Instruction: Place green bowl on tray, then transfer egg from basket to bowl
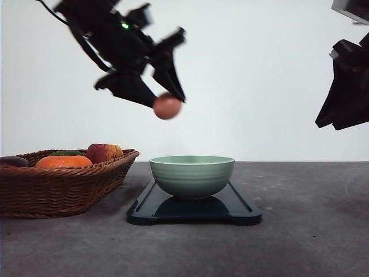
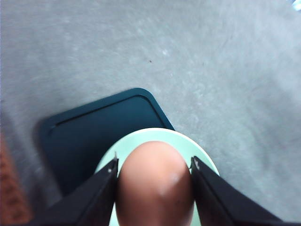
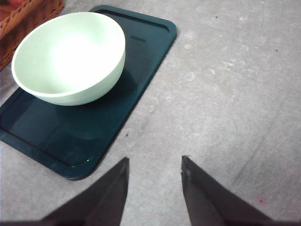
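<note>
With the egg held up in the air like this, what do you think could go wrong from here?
1. The left gripper holds the egg high above the green bowl; released from there, it might crack or bounce out.
2. In the front view the egg hangs over the bowl's left rim, near the basket, so a drop now may miss and hit the tray.

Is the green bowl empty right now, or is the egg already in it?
Empty. The green bowl shows a bare interior; the egg is clamped in the left gripper, in the air above the bowl.
</note>
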### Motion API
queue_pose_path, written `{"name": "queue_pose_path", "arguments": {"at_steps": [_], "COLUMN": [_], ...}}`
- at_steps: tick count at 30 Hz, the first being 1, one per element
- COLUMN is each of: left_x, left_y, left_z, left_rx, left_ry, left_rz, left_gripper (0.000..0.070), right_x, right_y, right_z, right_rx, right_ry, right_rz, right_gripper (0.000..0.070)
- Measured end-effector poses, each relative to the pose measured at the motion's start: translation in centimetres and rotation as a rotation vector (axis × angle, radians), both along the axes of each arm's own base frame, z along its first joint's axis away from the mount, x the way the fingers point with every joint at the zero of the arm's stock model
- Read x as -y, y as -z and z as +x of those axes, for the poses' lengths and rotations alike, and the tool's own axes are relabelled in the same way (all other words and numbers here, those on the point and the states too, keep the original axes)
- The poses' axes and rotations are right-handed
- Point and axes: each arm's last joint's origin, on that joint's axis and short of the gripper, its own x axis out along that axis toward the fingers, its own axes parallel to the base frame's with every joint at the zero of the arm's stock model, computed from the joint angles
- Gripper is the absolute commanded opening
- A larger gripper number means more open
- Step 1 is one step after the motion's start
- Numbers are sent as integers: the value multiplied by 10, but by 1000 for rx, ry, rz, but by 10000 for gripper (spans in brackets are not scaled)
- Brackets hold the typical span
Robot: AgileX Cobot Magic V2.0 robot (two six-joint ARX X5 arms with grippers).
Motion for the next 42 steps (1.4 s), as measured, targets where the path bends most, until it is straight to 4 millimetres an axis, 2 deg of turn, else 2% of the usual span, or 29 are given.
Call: {"name": "queue_pose_path", "arguments": {"at_steps": [5, 12, 21, 35, 37, 40, 42], "left_x": [24, 39, 46, 49, 49, 49, 49], "left_y": [19, 42, 76, 97, 97, 97, 97], "left_z": [0, 7, 16, 20, 20, 20, 20], "left_rx": [38, 43, -7, -41, -41, -42, -41], "left_ry": [20, 33, 34, 37, 38, 39, 40], "left_rz": [52, 63, 101, 126, 127, 128, 128], "left_gripper": [217, 217, 218, 231, 255, 350, 360], "right_x": [0, 0, 0, 0, 0, 0, 0], "right_y": [0, 0, 0, 0, 0, 0, 0], "right_z": [0, 0, 0, 0, 0, 0, 0], "right_rx": [0, 0, 0, 0, 0, 0, 0], "right_ry": [0, 0, 0, 0, 0, 0, 0], "right_rz": [0, 0, 0, 0, 0, 0, 0], "right_gripper": [212, 212, 212, 212, 212, 212, 212]}}
